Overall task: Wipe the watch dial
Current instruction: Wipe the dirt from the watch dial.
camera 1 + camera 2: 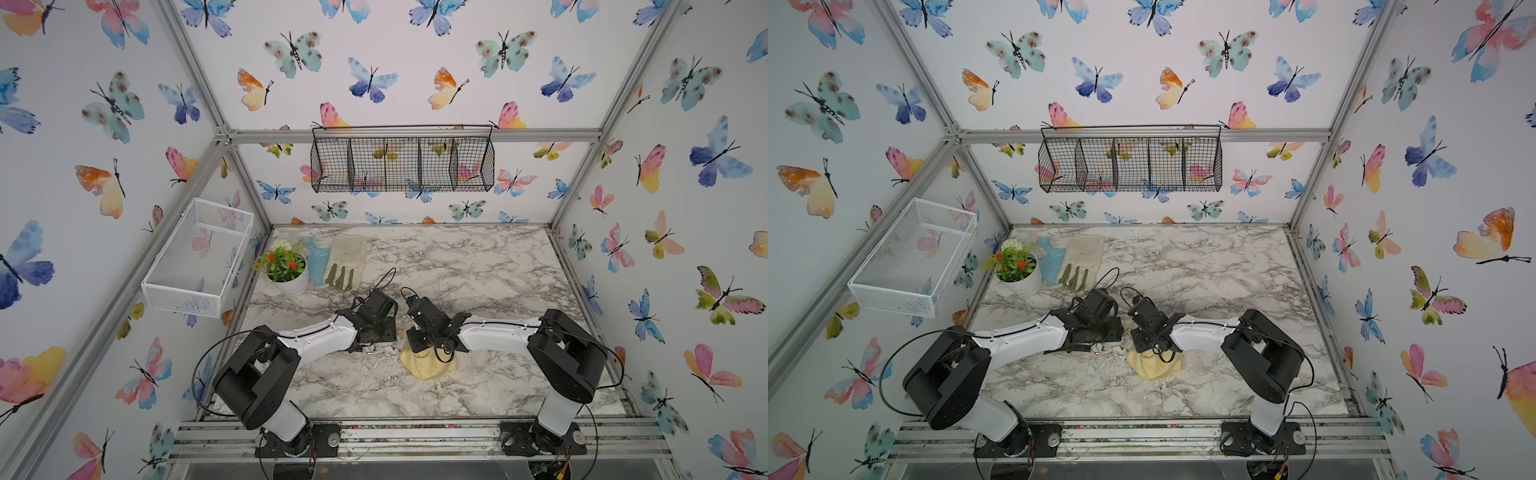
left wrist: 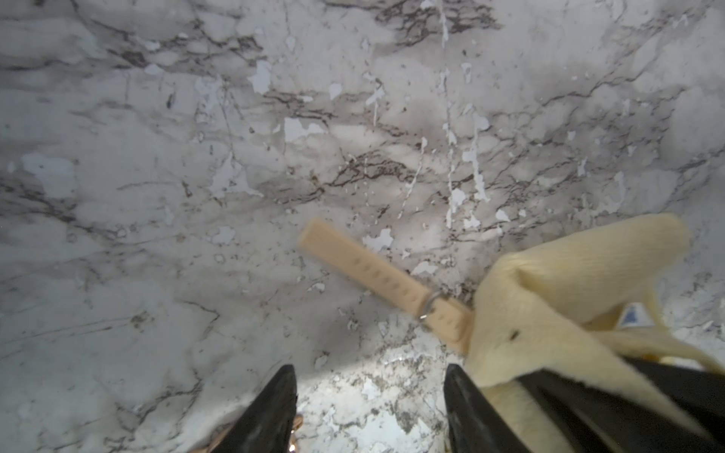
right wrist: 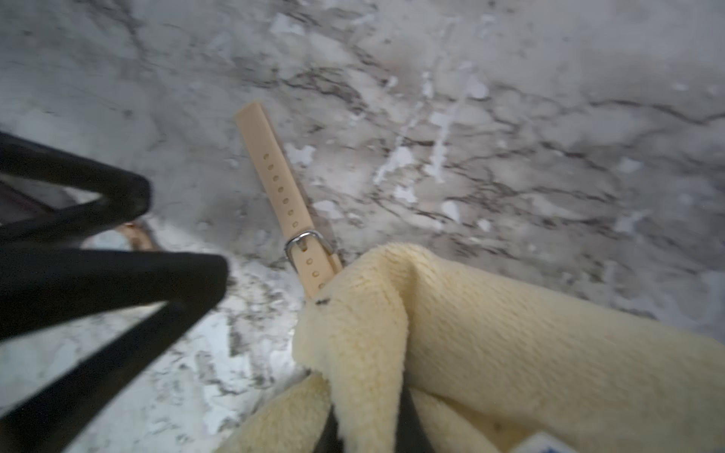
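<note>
Centrally on the marble table (image 1: 478, 270), the right gripper (image 1: 417, 341) is clenched on the yellow cloth (image 3: 510, 353) covering 1 end of the watch strap (image 3: 280, 188). Just left, the left gripper (image 2: 369, 376) hangs released.

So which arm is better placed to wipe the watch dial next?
Most likely right. The right gripper is shut on the yellow cloth, which overlaps the watch strap; the left gripper is open, holding nothing.
</note>
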